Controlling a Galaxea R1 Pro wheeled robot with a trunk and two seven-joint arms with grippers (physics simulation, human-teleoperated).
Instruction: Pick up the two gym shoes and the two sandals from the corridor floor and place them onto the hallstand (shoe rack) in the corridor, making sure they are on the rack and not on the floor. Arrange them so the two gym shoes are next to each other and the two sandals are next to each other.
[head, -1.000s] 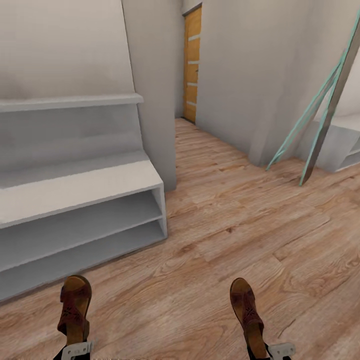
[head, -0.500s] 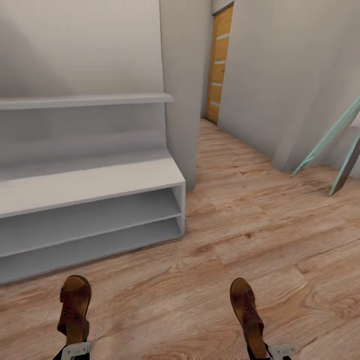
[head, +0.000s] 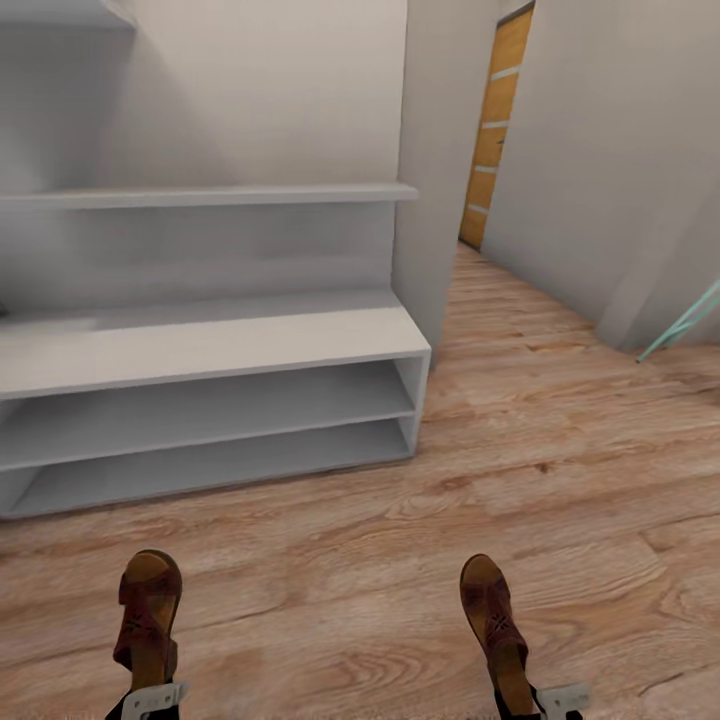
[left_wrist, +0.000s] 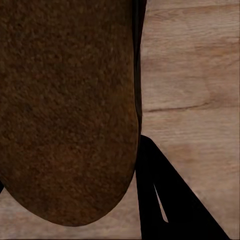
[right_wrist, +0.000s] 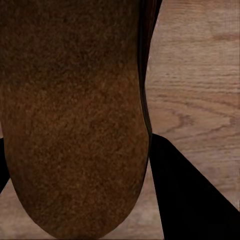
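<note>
**Both tools carrying a sandal each, rack coming up at 11 o'clock**

Left tool (head: 150, 697) is pinching the heel end of one flat brown leather open sandal (head: 148, 620), and the right tool (head: 545, 700) has the other brown sandal (head: 495, 625) the same way. Toes point forward, well apart, above the light brown wood-plank corridor floor (head: 560, 470). Holding them by the heel looks like the smart bit: my guess is the toe goes onto the shelf first. The wrist cams look along the dark brown sole (left_wrist: 65, 110) on the left and its twin (right_wrist: 75, 115) on the right. The light grey hallstand with its wide counter top (head: 210, 345) sits around 11 o'clock, slots bare. No sneakers spotted.
</note>
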